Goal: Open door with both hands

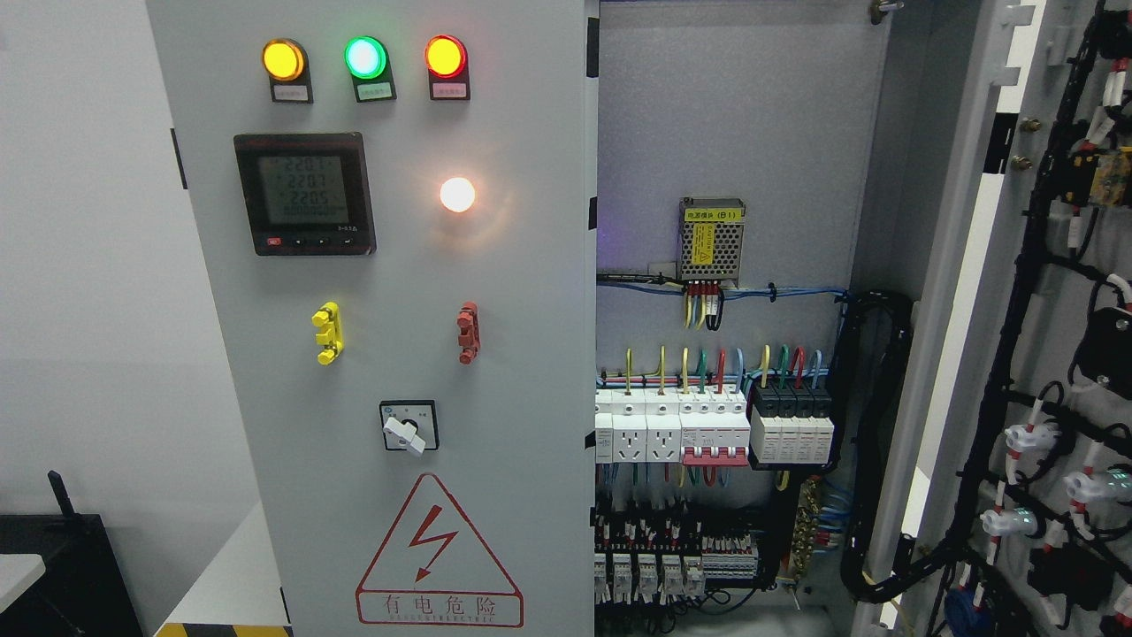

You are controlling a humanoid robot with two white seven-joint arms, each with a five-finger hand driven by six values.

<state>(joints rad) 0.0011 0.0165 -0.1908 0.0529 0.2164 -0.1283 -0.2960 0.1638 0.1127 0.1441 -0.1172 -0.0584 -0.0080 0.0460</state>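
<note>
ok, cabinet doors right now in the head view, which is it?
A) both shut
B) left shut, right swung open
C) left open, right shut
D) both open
B: the left door with the lamps and meter sits flat and shut, while the right door is swung out, its wired back showing and the breakers inside exposed.

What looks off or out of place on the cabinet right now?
Nothing looks damaged. The right door is swung wide open, its wired back showing, and the breakers and wiring inside are exposed. The left door is closed. No robot hand is in view.
</note>
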